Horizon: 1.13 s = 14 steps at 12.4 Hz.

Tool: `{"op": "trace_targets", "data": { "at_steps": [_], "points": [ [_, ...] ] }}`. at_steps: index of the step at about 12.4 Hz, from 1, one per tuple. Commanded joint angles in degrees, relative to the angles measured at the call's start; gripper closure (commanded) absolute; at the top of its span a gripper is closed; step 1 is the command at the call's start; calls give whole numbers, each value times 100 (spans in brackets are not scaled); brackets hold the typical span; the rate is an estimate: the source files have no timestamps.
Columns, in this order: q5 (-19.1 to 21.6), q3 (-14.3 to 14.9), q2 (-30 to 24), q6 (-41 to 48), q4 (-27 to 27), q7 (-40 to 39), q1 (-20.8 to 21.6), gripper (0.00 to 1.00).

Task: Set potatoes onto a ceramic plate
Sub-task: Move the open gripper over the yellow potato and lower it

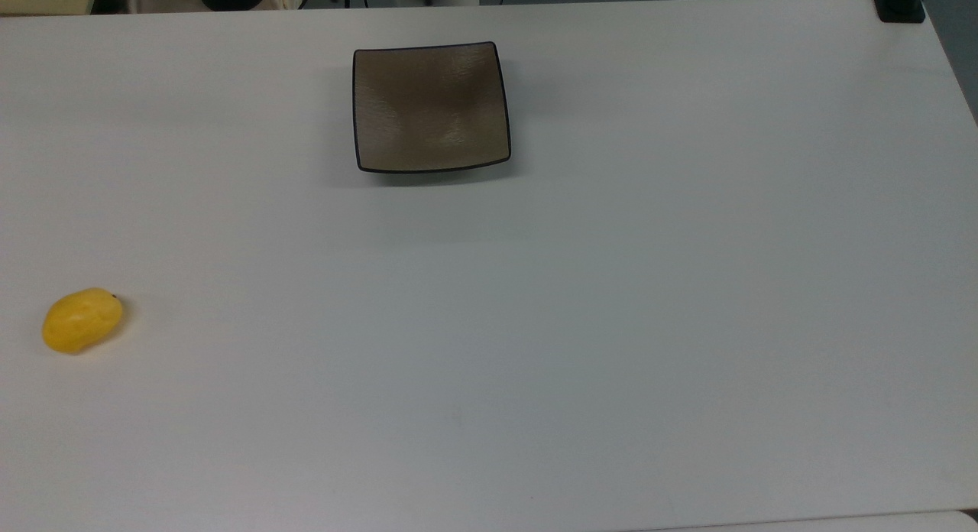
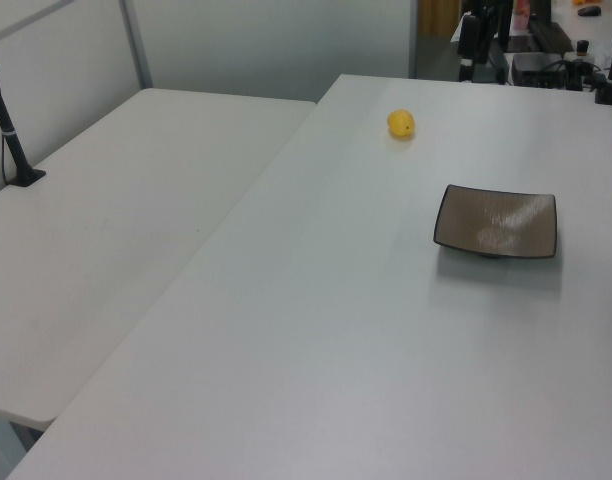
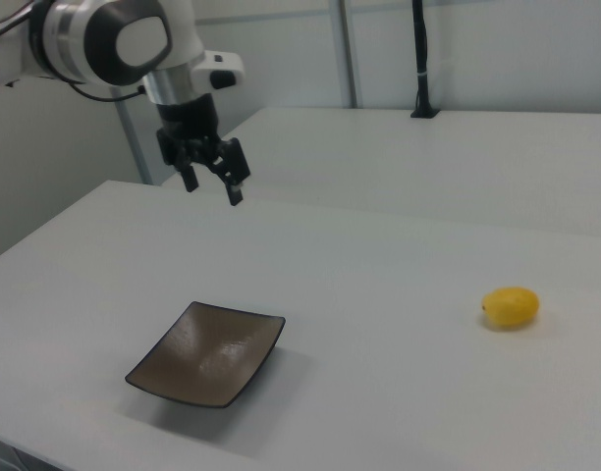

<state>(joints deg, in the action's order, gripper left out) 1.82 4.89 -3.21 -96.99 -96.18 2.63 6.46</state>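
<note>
The potato is a small yellow oval lying on the white table near the top view's left edge; it also shows in the left view and the right view. The ceramic plate is square, grey-brown with a black rim, and holds nothing. In the right view my gripper hangs in the air above the table, beyond the plate and far from the potato. Its fingers are open with nothing between them.
A second white table adjoins this one, with a black post clamped on it. A black clamp sits at the table's corner in the top view's upper right. Cables and equipment stand past the far edge.
</note>
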Motion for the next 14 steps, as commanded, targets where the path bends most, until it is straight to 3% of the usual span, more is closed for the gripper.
{"op": "trace_targets", "data": {
  "at_steps": [1,5,10,14],
  "points": [
    [46,346,468,-109,439,227,-153,0],
    [37,434,1294,-775,1029,747,-741,0],
    [64,434,3279,-1567,3013,1836,-1647,0],
    [72,443,3923,-2753,3158,1935,-2087,0]
  ]
}}
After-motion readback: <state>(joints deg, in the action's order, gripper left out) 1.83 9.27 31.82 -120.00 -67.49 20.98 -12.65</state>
